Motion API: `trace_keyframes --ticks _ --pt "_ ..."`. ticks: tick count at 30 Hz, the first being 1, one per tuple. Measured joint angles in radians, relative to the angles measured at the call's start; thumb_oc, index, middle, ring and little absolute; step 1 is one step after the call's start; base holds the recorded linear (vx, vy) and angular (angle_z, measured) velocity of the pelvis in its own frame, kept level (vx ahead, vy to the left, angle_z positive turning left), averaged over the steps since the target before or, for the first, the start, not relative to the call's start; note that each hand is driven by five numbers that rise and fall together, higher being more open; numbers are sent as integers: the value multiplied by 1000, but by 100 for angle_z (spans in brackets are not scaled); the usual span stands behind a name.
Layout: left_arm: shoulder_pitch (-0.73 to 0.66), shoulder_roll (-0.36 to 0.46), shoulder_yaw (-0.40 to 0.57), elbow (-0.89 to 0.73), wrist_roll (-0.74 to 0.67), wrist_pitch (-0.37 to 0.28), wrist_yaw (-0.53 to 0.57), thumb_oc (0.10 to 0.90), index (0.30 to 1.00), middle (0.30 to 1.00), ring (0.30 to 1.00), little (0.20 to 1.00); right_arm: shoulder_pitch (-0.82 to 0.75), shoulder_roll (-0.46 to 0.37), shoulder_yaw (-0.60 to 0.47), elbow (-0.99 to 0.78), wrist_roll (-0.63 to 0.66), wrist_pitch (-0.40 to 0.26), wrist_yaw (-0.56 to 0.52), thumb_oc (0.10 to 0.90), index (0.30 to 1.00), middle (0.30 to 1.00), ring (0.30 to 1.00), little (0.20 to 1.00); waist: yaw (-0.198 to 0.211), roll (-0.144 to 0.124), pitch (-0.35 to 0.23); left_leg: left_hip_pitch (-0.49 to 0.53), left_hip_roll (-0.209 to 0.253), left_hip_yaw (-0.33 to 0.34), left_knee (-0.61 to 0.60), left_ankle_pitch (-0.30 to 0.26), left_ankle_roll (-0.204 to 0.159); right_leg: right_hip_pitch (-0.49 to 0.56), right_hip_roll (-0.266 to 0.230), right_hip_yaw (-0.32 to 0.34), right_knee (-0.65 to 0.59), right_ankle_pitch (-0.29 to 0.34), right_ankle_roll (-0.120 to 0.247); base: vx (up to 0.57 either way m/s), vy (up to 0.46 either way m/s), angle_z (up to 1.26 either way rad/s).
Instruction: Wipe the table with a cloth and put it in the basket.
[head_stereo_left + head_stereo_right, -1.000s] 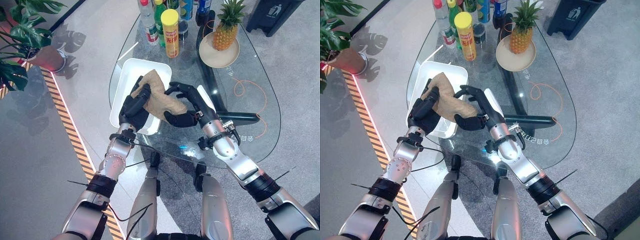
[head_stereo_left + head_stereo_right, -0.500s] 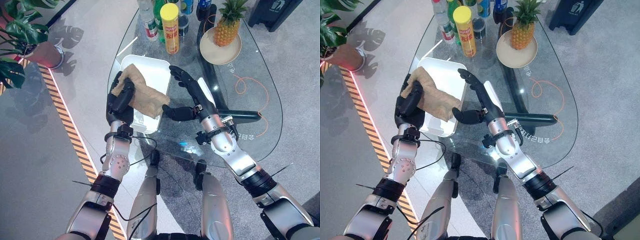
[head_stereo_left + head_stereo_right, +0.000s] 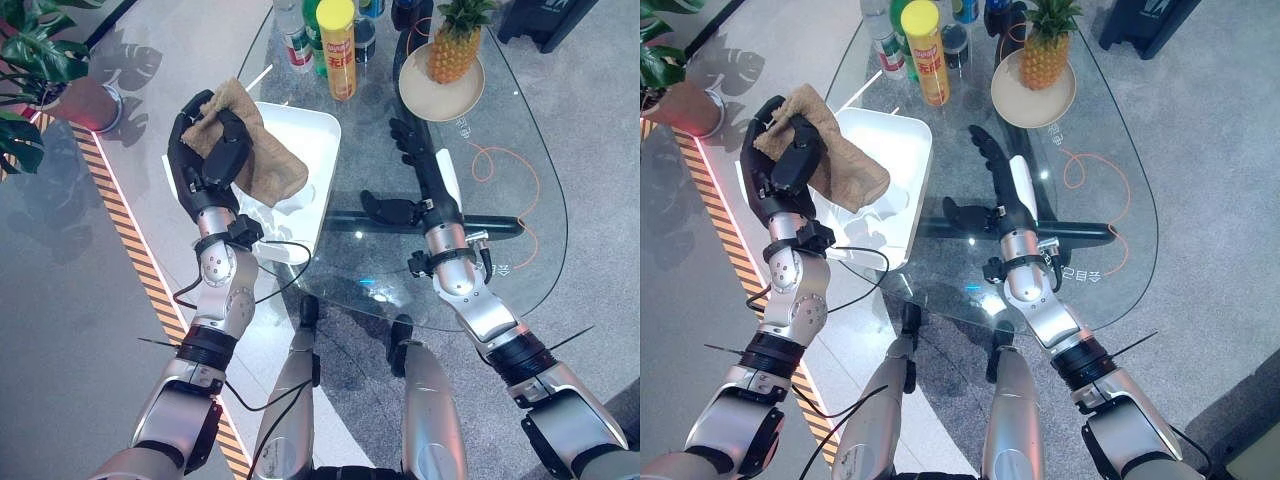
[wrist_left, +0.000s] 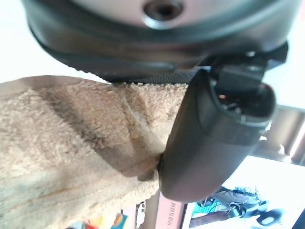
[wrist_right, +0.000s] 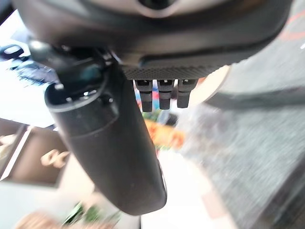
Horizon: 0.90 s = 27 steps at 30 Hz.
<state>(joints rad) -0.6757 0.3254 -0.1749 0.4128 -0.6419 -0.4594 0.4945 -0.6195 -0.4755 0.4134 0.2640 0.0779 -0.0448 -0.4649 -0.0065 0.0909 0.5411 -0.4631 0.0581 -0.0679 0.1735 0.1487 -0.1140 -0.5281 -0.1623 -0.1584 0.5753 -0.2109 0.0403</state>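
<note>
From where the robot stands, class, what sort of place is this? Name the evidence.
Probably a showroom or lobby, not a home: a glass table set with drink bottles and a pineapple, a potted plant, and hazard-striped floor tape.

- Glass table: the centre of the top lies bare between the white basket at 9 o'clock and the pale plate at 1 o'clock.
- Far edge, 12 o'clock: yellow can and a cluster of bottles stand close together and bar passage there.
- The pineapple stands upright on the plate.
- The right hand, fingers straight, occupies the middle of the top, just beside the basket's right side.
- The left hand holds the brown cloth raised over the basket's left rim; the cloth hangs across the opening.
- Basket interior toward 12 o'clock is uncovered.
</note>
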Motion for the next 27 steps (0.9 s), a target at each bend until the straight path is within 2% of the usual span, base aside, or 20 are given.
trace_keyframes --ticks 6,12,18,21,27 --pt "-16 69 -1 87 114 0 34 100 300 300 300 200 1 -7 -92 142 14 0 -197 800 900 900 900 900 -5 0 0 -5 0 3 0 0 0 -6 -1 2 -1 1 0 -10 31 0" --pt "-31 142 -6 183 179 1 44 100 300 300 300 200 0 -42 -136 317 106 -2 -317 800 900 900 900 900 -26 -4 1 -12 0 9 -4 0 0 -18 -1 8 -3 5 1 -7 45 -3" --pt "-68 194 -29 270 222 4 41 100 300 300 300 200 -2 -74 -165 501 195 -32 -375 800 900 900 900 900 -31 -8 2 -14 2 31 -17 0 0 -34 4 30 -7 19 7 -8 28 -11" --pt "-88 230 -52 291 232 12 38 100 300 300 300 200 -4 -80 -186 590 209 -58 -404 800 900 900 900 900 -47 -10 3 -20 3 32 -17 0 0 -34 5 30 -21 27 10 0 0 0" --pt "-179 291 -144 377 285 56 20 100 300 300 300 200 -42 -88 -240 816 236 -120 -411 800 900 900 900 900 -49 -11 3 -31 8 41 -17 0 1 -44 14 41 -40 44 13 -9 8 -6"
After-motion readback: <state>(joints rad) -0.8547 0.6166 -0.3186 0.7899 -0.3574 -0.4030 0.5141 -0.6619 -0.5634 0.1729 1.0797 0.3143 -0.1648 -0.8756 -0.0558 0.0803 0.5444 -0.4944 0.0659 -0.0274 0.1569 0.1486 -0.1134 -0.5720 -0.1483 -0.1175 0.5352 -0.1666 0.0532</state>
